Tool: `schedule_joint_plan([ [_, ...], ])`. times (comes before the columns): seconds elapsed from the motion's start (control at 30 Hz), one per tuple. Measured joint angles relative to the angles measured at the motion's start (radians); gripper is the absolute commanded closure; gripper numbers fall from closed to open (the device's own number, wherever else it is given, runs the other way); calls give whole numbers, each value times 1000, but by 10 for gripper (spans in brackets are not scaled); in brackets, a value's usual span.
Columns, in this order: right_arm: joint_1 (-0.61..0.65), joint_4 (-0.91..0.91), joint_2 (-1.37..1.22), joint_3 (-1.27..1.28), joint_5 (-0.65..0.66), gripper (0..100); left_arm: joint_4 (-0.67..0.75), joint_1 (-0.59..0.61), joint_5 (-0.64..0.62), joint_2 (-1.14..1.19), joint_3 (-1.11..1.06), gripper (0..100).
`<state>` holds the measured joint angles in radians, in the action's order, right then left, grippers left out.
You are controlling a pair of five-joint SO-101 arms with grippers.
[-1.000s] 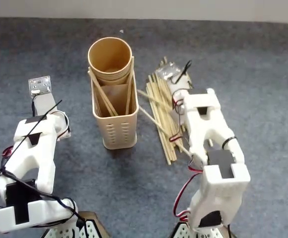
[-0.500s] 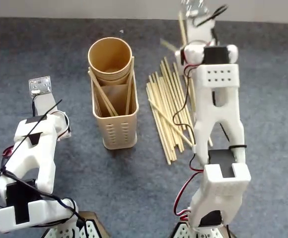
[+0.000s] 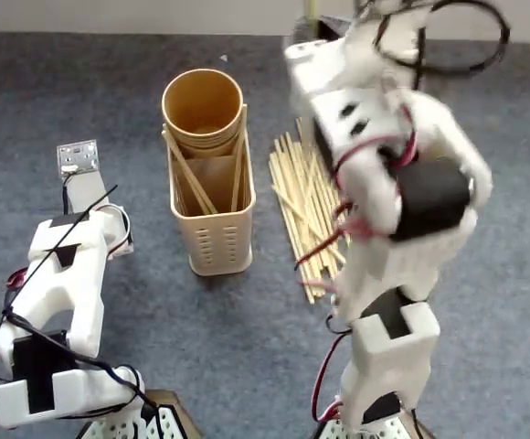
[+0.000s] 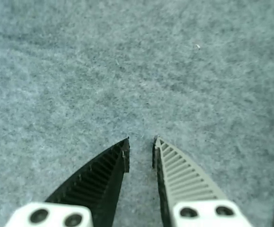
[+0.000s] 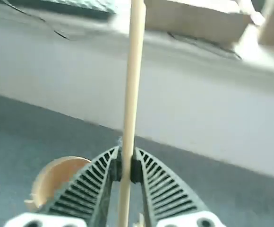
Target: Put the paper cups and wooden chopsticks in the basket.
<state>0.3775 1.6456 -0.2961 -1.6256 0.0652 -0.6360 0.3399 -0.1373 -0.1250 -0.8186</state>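
A tan slotted basket stands on the grey carpet, with stacked paper cups in its far end and a few wooden chopsticks leaning inside. A loose pile of chopsticks lies on the carpet beside it. My right arm is raised high above that pile. In its wrist view my right gripper is shut on one upright chopstick, with a paper cup's rim below. My left gripper hovers over bare carpet, its fingers a narrow gap apart with nothing between them.
The left arm rests low on the far side of the basket from the pile. A pale wall bounds the far edge of the carpet. Open carpet lies beyond the pile.
My right arm rose from the chopstick pile, carried one chopstick up and back, and now stands tall above the pile. The left arm has hardly shifted.
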Motion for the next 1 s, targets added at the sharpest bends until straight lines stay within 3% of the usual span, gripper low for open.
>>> schedule_joint_plan([
  [0.5,264,-91,-110,-38,-106,991,0,0,0,0,-6,892],
  [1.0,250,-203,-411,-37,-107,977,0,0,0,0,-11,892],
])
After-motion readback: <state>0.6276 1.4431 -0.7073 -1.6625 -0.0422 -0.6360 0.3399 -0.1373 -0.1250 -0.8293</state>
